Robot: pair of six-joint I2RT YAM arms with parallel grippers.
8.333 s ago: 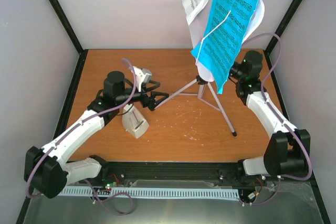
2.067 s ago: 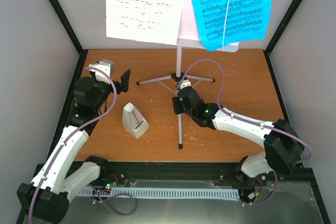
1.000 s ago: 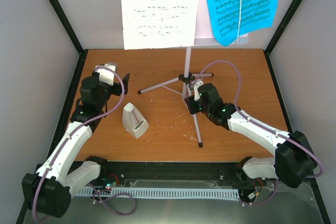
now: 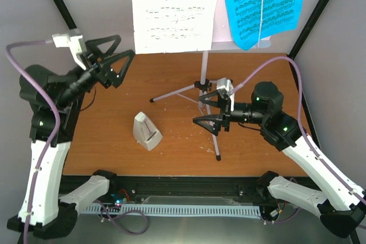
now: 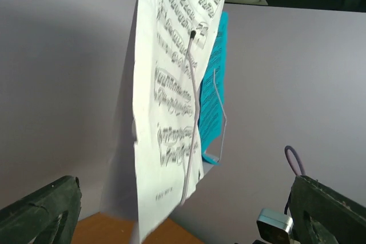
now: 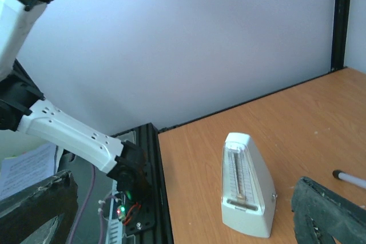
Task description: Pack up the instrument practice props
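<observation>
- The music stand (image 4: 205, 66) stood upright toward the back of the counter (image 4: 114, 141), right of the middle. Its three thin legs were spread on the wood, and its top rose toward the overhead camera.
- Two sheets hung on its desk side by side, a white page (image 4: 171, 10) on the left and a blue page (image 4: 263, 4) on the right. A thin wire arm (image 5: 193, 112) lay across the face of each.
- The metronome (image 4: 146, 131) stood upright on the counter left of the stand's legs, touching neither them nor either arm. In the right wrist view its clear cover faced that camera.
- The left pincer (image 4: 126, 46) was held well above the counter at the left, spread wide and empty, pointing toward the pages. In its wrist view the white page hung almost edge-on ahead with the blue one behind it, and nothing lay between the fingers.
- The right pincer (image 4: 197, 111) was also spread wide and gripped nothing. From overhead it lay across the stand's near leg (image 4: 215, 141), pointing left toward the metronome. Whether it touched that leg could not be told.
- In the right wrist view the black-tipped end of a thin white leg showed at the right edge, just above one finger (image 6: 331, 210).
</observation>
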